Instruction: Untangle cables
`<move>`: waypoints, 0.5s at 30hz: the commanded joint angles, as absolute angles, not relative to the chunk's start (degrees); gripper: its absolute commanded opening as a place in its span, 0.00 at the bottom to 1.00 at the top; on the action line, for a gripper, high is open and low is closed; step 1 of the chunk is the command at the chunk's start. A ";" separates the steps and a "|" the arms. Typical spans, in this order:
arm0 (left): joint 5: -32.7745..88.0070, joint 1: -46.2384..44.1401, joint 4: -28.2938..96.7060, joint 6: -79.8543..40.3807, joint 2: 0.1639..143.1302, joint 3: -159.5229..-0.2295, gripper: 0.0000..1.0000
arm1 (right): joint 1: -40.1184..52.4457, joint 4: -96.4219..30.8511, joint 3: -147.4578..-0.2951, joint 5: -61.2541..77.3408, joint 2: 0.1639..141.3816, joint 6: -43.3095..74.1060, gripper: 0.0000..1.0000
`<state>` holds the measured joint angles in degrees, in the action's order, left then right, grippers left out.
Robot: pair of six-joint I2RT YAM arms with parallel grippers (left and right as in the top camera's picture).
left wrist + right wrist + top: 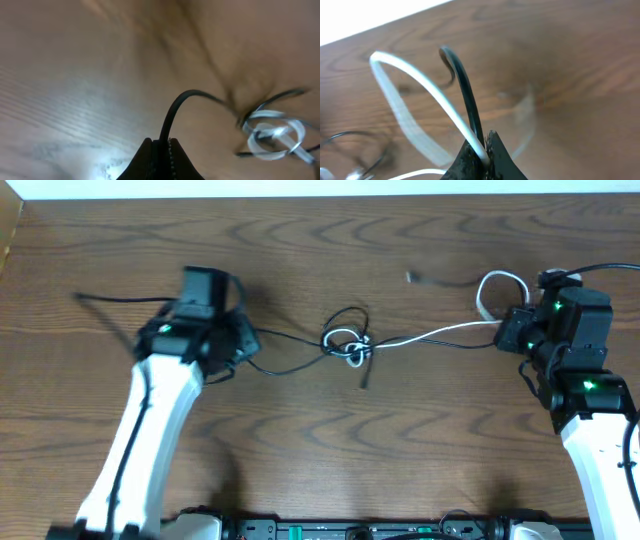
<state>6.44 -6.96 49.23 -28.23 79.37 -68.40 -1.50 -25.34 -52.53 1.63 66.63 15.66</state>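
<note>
A knot (347,346) of thin black cables and one white cable lies mid-table; it also shows blurred in the left wrist view (272,131). My left gripper (243,340) is shut on a black cable (172,112) that runs right to the knot. My right gripper (508,330) is shut on the white cable (445,112) and a black cable (466,95) together. The white cable (440,332) stretches from the knot to the right gripper and loops behind it (497,280). A black plug end (412,277) lies at the back.
The left arm's own black cable loops out to its left. A short black end (365,376) hangs in front of the knot. The table's far edge (320,192) and left edge (8,240) are close. Thick arm cables run near the right wrist (600,270).
</note>
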 commanded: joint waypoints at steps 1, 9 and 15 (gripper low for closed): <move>4.86 -5.04 47.75 -28.62 74.48 -69.52 0.08 | -2.07 -26.70 -53.43 -6.31 67.07 16.93 0.01; 1.67 -5.04 41.60 -32.53 72.05 -69.52 0.07 | -2.44 -31.33 -53.43 -16.69 68.38 18.41 0.01; -8.14 -5.04 37.52 -33.74 71.66 -69.52 0.07 | -7.03 -34.54 -53.41 -23.94 68.49 20.36 0.01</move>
<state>-0.10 -5.43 38.70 -32.40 72.64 -68.40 -4.23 -34.06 -52.53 -17.28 68.25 18.92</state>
